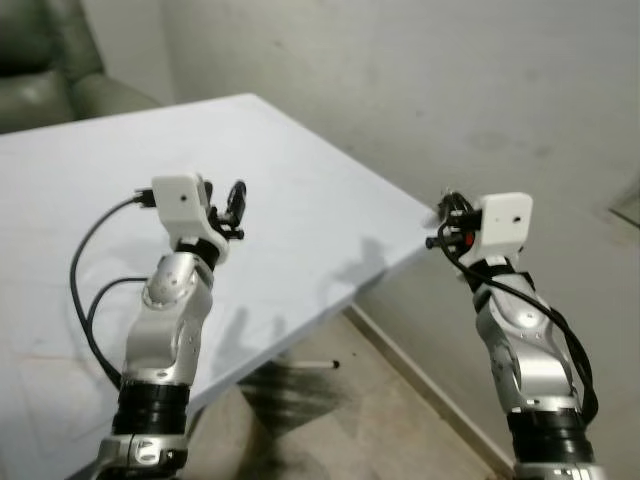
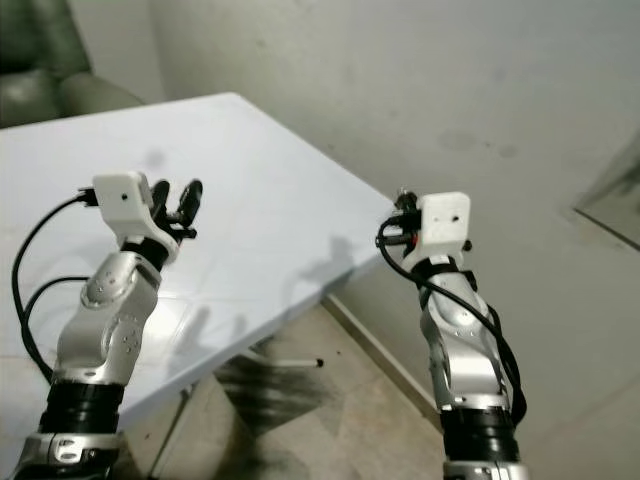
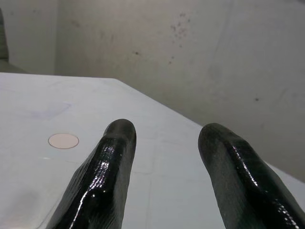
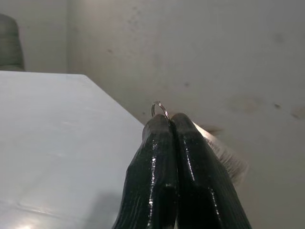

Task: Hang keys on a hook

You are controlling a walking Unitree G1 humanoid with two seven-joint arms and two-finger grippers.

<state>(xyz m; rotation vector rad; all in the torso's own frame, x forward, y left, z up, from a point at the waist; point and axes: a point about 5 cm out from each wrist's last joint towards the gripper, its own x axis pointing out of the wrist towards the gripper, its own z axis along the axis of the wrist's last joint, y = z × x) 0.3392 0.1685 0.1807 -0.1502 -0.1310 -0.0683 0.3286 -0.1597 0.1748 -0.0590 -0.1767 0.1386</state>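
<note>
Beyond the white table's (image 1: 300, 180) far right corner, the right gripper (image 4: 169, 121) was pinched on the keys' ring (image 4: 159, 108) near the wall (image 1: 450, 90), the left gripper (image 3: 167, 138) hung apart over the tabletop, and hanging on a hook seemingly remained.

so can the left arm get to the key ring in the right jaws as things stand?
Probably, though not directly. The left gripper is open over the white table, and the key ring is pinched in the right gripper off the table's corner. Nothing lies between them, but the ring barely pokes out.
</note>
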